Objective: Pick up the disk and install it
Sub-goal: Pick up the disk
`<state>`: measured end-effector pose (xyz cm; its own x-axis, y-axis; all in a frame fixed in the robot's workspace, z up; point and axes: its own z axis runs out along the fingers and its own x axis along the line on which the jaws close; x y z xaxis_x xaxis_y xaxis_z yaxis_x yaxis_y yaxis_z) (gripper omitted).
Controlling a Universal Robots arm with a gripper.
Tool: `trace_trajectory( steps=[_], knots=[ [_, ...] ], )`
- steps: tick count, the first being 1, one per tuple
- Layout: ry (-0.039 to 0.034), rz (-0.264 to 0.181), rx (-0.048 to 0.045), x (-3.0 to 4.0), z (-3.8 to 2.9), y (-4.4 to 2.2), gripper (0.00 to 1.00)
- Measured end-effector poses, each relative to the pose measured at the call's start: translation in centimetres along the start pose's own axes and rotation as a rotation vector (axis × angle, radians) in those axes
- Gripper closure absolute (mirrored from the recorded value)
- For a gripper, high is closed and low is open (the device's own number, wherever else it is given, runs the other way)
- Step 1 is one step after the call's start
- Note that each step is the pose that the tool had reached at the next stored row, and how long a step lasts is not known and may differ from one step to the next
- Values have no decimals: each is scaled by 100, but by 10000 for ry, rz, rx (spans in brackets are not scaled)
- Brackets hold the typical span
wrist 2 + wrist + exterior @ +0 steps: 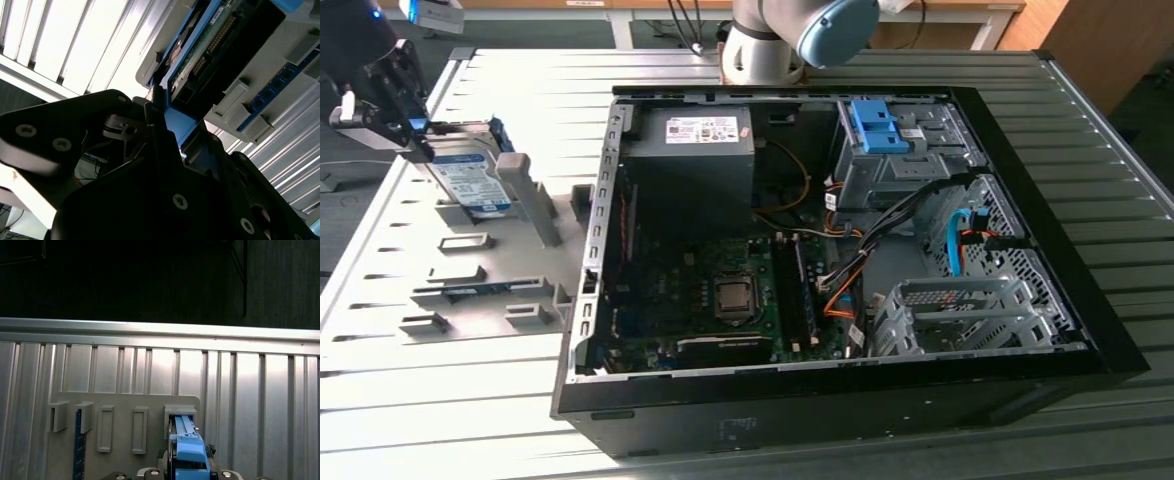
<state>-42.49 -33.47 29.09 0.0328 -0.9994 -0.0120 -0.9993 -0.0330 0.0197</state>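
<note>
Disk stands on edge in a slot of the grey holder plate, at the exterior view's left, with the gripper on its upper end. In the second wrist view the gripper is clamped on the disk: one dark finger lies against the blue carrier rail, the other side presses the rail's opposite face, and the green circuit-board side of the drive faces the camera. In the first wrist view the blue rail end of the disk sits in the end slot of the holder plate, whose other slots stand alongside. The plate rests on the ribbed metal table. Just beside it, toward the exterior view's right, lies the open computer case, with a blue bracket at its far corner.
</note>
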Motion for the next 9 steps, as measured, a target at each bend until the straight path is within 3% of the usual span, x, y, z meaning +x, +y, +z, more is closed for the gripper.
trace_trajectory(
  steps=[9],
  knots=[
    [2, 0, 0, 0, -26, 1, 64]
  ],
)
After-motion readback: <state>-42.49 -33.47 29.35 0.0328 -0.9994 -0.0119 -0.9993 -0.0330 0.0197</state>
